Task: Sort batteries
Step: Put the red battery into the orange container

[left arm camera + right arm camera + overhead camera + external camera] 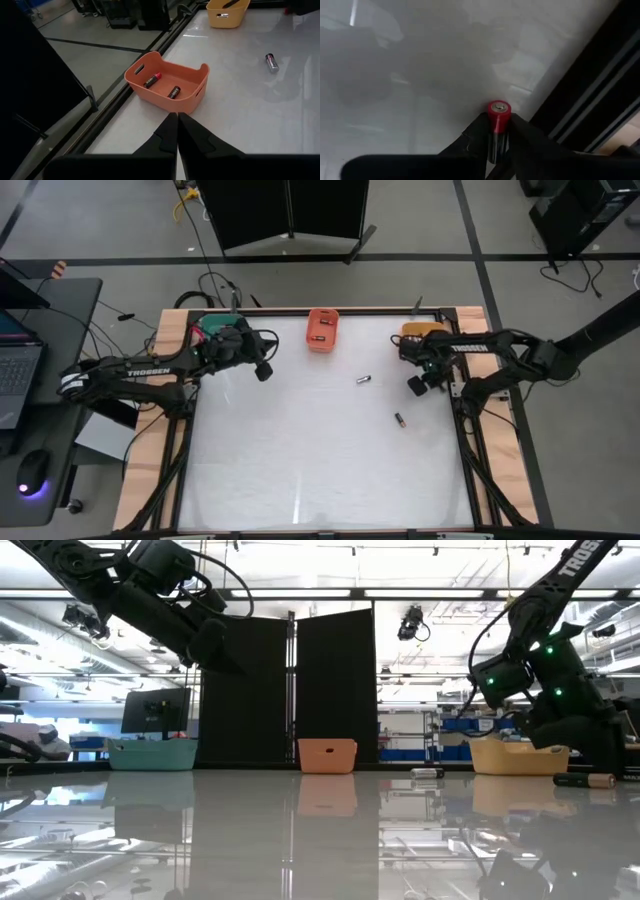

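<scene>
Right claw (499, 131) gripping red-ended battery (499, 114), beside table's right rail (590, 107)

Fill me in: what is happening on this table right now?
The robot is sorting batteries into bins. The right gripper, near the table's right edge by the yellow bin, is shut on a red-ended battery. The left gripper waits shut near the orange bin, which holds two batteries. Two more lie loose on the table.
</scene>
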You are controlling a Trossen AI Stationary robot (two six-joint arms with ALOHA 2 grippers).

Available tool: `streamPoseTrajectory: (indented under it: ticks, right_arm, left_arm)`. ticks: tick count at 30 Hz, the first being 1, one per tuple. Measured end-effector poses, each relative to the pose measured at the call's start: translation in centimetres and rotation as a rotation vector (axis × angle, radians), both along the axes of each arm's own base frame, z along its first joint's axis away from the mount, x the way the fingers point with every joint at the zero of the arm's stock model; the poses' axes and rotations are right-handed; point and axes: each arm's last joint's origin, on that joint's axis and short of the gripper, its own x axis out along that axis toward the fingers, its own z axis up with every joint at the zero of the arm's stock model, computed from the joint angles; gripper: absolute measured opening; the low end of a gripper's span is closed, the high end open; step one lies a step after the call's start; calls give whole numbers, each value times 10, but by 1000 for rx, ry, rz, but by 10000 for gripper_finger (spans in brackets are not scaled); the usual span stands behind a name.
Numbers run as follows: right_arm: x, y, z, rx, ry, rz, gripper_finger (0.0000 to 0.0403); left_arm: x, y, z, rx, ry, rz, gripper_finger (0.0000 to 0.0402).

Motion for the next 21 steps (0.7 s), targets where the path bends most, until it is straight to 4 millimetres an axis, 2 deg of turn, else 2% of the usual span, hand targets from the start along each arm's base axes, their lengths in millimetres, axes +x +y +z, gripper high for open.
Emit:
streamPoseTrajectory:
  ticks: [2,7,12,17,21]
  right_arm:
    - [3,4,0,1,0,28,56]
    - [12,14,4,31,-32,90,56]
    - [29,27,22,34,-151,177,55]
    - [51,43,48,-53,-366,309,55]
    - [72,53,66,-186,-658,403,55]
  left_arm:
    - [0,0,0,0,0,0,17]
    - [0,0,0,0,-4,1,17]
    - [1,0,2,-24,-36,2,17]
    - [4,-3,4,-84,-103,-67,17]
    - [9,-6,5,-108,-141,-123,17]
